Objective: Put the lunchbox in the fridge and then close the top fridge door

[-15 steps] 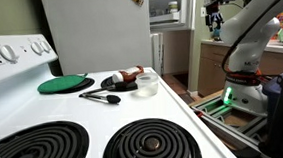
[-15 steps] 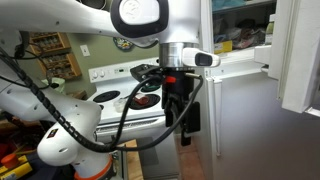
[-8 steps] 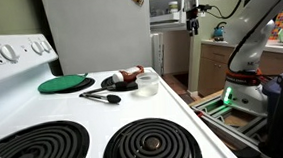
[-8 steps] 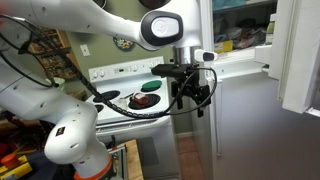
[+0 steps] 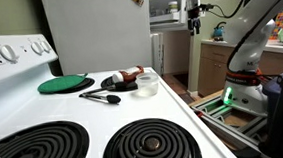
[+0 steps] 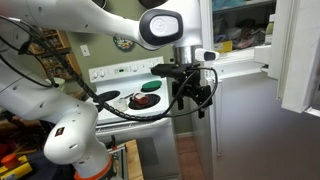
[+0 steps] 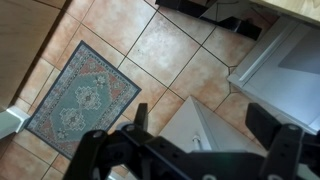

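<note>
Since a second ago the gripper (image 5: 193, 27) has swung toward the fridge (image 5: 96, 37), jaws wide, empty, aimed floorward. Lunchbox (image 5: 147, 85) stands upright, mouth up, on the stove (image 5: 84, 118) just beside the plate (image 5: 122, 83). It looks round, with no clear long axis.

Exteriors on stove (image 5: 92, 115); wrist above floor (image 7: 170, 50)

Glossy white rounded arm (image 6: 62, 140) with a grey joint cap (image 6: 160, 27), looping black cables (image 6: 95, 97) (thick ones), black hand (image 6: 192, 100)
</note>
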You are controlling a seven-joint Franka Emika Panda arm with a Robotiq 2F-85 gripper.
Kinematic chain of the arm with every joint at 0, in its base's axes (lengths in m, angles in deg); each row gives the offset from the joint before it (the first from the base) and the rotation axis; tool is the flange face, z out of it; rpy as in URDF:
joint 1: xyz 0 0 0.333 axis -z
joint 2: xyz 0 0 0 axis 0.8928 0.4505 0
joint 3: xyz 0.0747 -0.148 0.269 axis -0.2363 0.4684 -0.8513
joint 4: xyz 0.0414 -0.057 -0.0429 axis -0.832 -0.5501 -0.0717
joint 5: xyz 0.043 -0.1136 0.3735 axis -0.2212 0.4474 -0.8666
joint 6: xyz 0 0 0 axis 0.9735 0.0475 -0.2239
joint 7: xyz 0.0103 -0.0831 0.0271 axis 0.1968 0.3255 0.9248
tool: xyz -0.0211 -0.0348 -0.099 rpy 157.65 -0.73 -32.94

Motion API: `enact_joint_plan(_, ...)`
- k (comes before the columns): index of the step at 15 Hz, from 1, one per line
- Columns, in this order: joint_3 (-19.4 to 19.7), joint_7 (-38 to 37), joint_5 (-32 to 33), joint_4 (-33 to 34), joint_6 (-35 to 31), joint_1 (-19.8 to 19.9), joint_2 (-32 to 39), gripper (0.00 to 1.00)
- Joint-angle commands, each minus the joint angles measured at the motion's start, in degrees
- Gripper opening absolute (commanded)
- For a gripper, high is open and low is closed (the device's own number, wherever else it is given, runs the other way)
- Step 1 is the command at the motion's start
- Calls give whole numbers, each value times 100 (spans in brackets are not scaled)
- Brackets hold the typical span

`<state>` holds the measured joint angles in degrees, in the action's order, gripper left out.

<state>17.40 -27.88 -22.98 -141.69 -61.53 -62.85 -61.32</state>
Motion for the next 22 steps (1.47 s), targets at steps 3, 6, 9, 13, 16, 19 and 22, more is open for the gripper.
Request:
enact_joint_plan(3,-284,353,-1013,208,-11,-657,95,100)
enact_joint_plan(6,-647,468,-1848,170,116,-1225,64,100)
enact_joint_plan(9,-968,737,-2349,190,165,-1707,159,100)
enact_joint_plan(13,-1274,1336,-2721,291,185,-2181,515,100)
enact_joint_plan(16,-1443,1208,-2579,240,254,-2059,443,100)
enact_joint_plan(19,-1458,1340,-2580,356,369,-2044,583,100)
enact_joint_plan(22,-1457,1354,-2580,375,385,-2041,599,100)
